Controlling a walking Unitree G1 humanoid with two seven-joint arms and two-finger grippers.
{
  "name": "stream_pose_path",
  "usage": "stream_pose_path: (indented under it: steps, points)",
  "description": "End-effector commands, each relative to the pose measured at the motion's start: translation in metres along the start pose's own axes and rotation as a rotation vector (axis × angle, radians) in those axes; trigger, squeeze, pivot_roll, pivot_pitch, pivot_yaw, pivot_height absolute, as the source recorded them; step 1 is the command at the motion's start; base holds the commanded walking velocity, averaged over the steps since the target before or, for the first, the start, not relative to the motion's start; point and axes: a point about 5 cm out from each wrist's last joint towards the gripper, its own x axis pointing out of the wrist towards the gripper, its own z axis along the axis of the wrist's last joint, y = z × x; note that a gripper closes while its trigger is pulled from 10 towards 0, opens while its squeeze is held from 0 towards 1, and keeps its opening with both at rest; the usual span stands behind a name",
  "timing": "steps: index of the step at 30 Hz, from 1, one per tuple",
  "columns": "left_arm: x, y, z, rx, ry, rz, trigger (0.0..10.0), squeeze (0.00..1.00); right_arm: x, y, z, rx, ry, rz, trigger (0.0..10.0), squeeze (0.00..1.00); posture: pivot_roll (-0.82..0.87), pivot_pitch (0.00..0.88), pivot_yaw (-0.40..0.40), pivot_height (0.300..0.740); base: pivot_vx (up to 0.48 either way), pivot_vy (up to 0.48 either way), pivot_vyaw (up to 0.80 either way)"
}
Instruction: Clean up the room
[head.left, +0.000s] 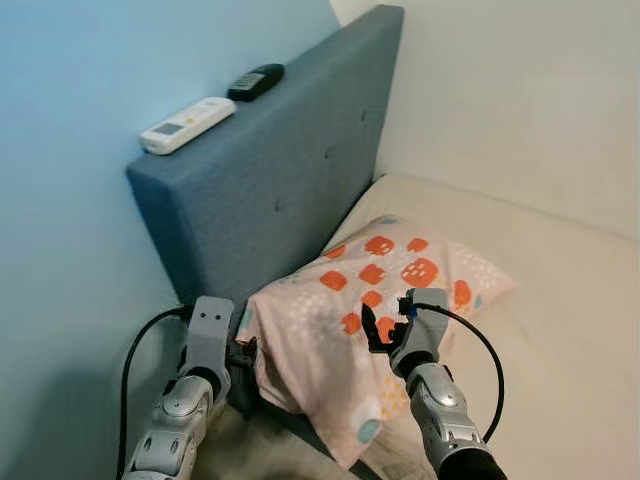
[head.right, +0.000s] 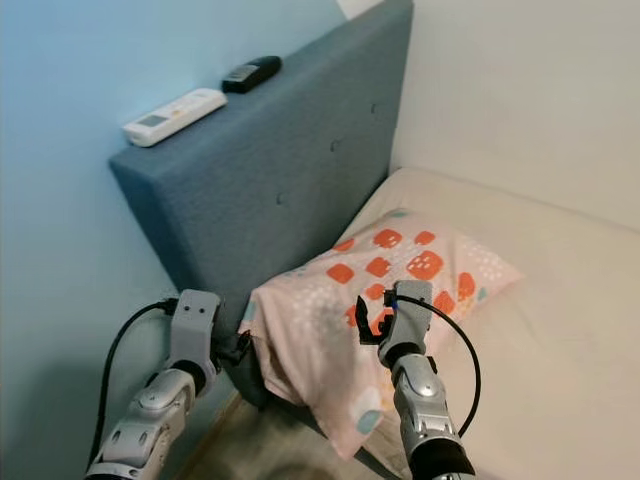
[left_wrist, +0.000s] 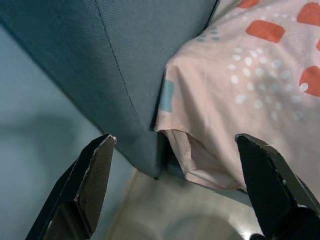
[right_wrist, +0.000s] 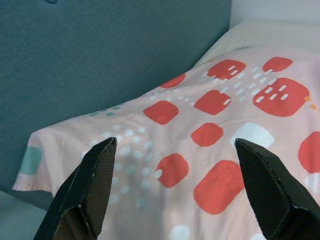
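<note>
Jaws of both grippers spread wide, holding nothing. Left gripper (left_wrist: 175, 195) at the corner of the pink pillow with red-orange squares (head.left: 385, 300), beside the blue-grey padded headboard (head.left: 280, 190). Right gripper (right_wrist: 175, 192) over the pillow top. Pillow lies on the cream mattress (head.left: 560, 330). White remote (head.left: 187, 125) and black remote (head.left: 255, 81) rest atop the headboard.

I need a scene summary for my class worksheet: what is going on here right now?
A humanoid robot stands at the head of a bed, working on a pink patterned pillow that leans against the blue-grey padded headboard. The left gripper has its jaws open at the pillow's corner beside the headboard's end. The right gripper hovers over the pillow's top, jaws also open. Neither holds anything yet. A white remote and a black remote lie on top of the headboard.
</note>
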Motion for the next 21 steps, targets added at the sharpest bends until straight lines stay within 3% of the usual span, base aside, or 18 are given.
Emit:
stream_pose_path:
  steps: [1, 21]
  points:
    - [0.0004, -0.0027, -0.0026, 0.007, 0.005, -0.006, 10.0, 0.0, -0.0027, -0.0041, -0.0051, 0.011, 0.023, -0.018, 10.0, 0.0, 0.04, 0.145, -0.008, 0.73, 0.0, 0.0, 0.0]
    - [0.0008, -0.0069, -0.0038, -0.008, 0.006, -0.024, 10.0, 0.0, 0.0004, -0.0096, -0.0016, 0.015, 0.026, -0.038, 10.0, 0.0, 0.03, 0.146, -0.006, 0.73, 0.0, 0.0, 0.0]
